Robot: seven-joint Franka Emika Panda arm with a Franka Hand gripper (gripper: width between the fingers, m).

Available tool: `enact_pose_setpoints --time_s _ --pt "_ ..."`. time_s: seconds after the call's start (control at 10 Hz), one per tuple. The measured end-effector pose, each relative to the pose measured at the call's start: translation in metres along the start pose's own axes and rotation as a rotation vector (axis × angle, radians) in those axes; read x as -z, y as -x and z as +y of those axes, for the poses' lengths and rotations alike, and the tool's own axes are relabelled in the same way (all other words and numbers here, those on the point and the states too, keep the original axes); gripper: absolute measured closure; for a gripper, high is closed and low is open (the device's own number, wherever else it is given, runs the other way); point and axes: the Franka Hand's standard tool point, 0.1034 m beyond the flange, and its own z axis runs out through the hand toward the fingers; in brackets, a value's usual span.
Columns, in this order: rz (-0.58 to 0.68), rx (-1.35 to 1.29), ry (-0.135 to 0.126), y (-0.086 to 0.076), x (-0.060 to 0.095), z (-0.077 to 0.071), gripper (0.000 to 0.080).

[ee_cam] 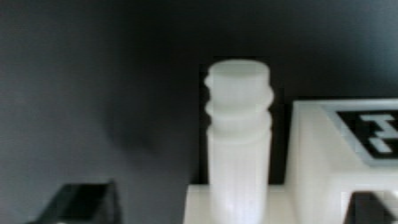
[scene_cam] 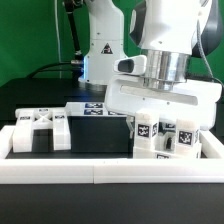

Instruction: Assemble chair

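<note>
The gripper (ee_cam: 222, 210) hangs straight down over a group of chair parts (scene_cam: 160, 138) at the exterior view's right, just behind the rail (scene_cam: 100, 172). The vertical approach presumably lets the two fingers (ee_cam: 80, 205) straddle the part that the peg (ee_cam: 237, 120) sticks out of and close on its flanks without tilting it. In the wrist view the jaws stand wide open, one finger to each side of the peg with a dark gap between. Nothing is gripped.

The peg is a matte white post with a rounded, grooved end. It sticks out sideways beside a tagged block (ee_cam: 356, 140); whether the two touch cannot be told. The grooved end points away from the gripper and is probably the end that plugs into a mating part.

The chair is not yet one piece. Its parts lie loose on the black table (scene_cam: 40, 98): the group under the gripper, and a second tagged part (scene_cam: 40, 128) at the exterior view's left, well apart from that group. Both lie close to the rail, which likely serves as a stop
</note>
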Motion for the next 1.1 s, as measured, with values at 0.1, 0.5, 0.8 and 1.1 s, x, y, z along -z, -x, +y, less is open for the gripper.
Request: enact_pose_setpoints --time_s 0.1,0.5,0.8,1.1 --pt "0.0 0.0 0.0 0.0 0.0 0.0 0.0533" --pt "-0.001 0.003 0.0 0.0 0.0 0.0 0.0549" --pt "-0.038 0.041 0.002 -0.008 0.018 0.007 0.0549" --pt "-0.071 0.088 -0.014 -0.023 0.052 0.015 0.0547"
